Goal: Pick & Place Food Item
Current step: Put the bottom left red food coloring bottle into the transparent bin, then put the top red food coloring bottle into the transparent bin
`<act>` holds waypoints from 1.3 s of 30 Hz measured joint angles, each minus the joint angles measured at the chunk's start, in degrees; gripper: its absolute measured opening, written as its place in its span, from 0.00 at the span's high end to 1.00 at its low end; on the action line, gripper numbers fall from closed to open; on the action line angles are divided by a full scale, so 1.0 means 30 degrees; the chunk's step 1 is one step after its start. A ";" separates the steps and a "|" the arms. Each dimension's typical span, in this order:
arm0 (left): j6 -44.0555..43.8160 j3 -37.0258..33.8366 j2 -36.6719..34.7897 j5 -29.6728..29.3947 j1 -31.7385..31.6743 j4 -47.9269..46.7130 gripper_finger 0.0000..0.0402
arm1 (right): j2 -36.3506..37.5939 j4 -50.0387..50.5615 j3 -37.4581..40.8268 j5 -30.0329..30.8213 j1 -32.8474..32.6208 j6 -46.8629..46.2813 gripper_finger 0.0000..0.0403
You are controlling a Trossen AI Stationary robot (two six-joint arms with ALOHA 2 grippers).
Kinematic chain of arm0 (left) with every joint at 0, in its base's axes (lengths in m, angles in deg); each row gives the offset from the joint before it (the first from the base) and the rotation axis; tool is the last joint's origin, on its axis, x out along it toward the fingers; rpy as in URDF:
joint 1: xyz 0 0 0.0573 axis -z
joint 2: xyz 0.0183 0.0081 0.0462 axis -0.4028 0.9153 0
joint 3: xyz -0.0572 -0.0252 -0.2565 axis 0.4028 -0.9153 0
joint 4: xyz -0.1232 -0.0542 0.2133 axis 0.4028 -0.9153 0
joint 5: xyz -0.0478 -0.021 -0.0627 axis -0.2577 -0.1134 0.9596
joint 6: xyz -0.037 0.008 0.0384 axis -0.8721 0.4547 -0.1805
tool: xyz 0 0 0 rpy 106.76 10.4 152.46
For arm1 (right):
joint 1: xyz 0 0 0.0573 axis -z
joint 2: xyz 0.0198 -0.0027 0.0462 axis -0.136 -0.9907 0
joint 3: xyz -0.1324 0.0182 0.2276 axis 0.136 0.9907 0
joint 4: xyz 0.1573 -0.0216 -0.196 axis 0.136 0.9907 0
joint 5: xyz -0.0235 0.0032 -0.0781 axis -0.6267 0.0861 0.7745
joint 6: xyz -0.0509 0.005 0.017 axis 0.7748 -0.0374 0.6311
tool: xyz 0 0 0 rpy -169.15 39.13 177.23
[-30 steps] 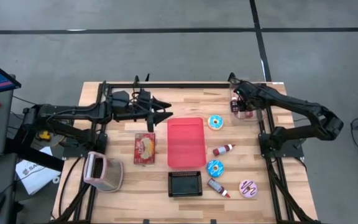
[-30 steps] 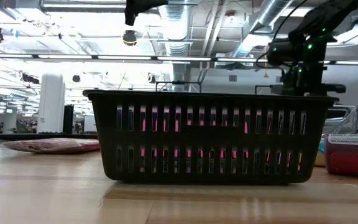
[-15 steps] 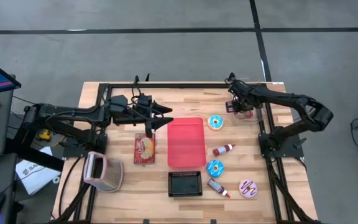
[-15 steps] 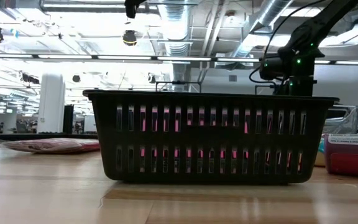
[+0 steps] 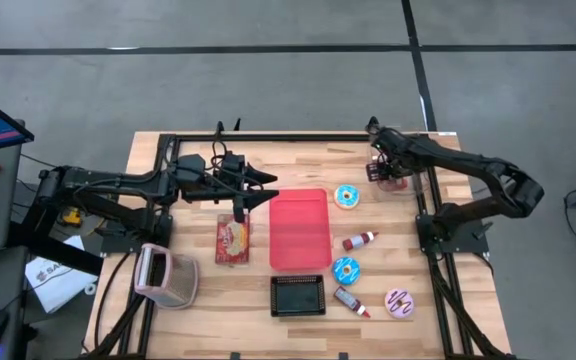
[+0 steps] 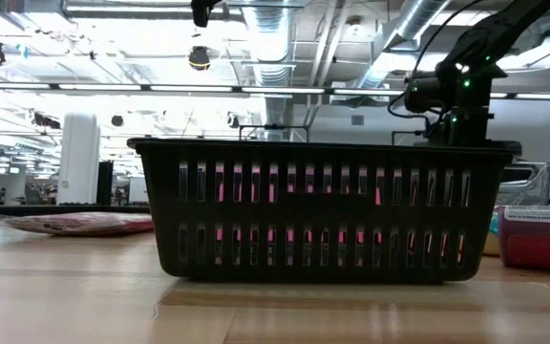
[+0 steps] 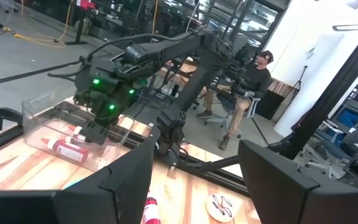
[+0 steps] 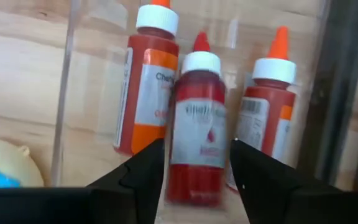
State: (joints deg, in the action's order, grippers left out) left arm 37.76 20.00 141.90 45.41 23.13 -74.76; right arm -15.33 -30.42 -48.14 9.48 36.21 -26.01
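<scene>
Right gripper [image 8: 194, 180] sits inside the clear plastic bin [image 5: 396, 172] at the tabletop's far right corner, fingers parted around a small red sauce bottle with white collar [image 8: 196, 143], grip unclear. Left gripper [image 5: 258, 188] hovers wide open, empty, beside the red rectangular tray [image 5: 299, 228].

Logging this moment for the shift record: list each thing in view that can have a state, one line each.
left gripper: open, empty, above the table left of the red tray.
right gripper: fingers either side of the red bottle, not visibly clamped.
red bottle: in the clear bin, between two orange-labelled bottles.
clear bin: holds three bottles.
red tray: empty.
black basket: upright, nothing visible inside.
blue donut: flat on the table, beside the red tray.
</scene>
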 joint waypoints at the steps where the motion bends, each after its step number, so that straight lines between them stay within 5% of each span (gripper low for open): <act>1: 0.0000 0.0000 0.0000 -0.0003 0.0000 -0.0006 0.42 | 0.0239 0.0219 0.0000 0.0008 0.0000 0.0119 0.56; 8: 0.0087 0.0000 0.0000 0.0007 -0.0005 -0.0008 0.42 | 0.2727 0.1265 0.0000 -0.0370 -0.0302 0.0227 0.56; 14: 0.0480 0.0000 0.0000 0.1177 0.0015 -0.0886 0.42 | 0.6142 0.1852 0.0000 -0.3503 -0.2395 0.0354 0.59; 21: 0.1637 0.0000 0.0000 0.1435 0.0452 -0.2171 0.42 | 1.1026 0.1266 0.0000 -0.7313 -0.6527 -0.2115 0.61; 26: 0.1892 0.0000 0.0000 0.1435 0.0289 -0.3074 0.42 | 1.3405 -0.1006 0.0000 -0.8534 -1.1438 -0.2759 0.62; 33: 0.1546 0.0000 0.0000 0.0934 0.0036 -0.3045 0.42 | 1.1564 -0.1455 -0.0023 -0.5432 -1.9199 -0.1305 0.63; 39: 0.1319 0.0000 0.0000 0.0035 0.0036 -0.3038 0.42 | 0.6183 0.1537 -0.1164 -0.1981 -2.1811 0.0496 0.63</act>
State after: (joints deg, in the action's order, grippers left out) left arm 41.72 20.00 141.90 45.52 23.24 -83.88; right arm 3.22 -25.81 -51.64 3.54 -29.22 -24.53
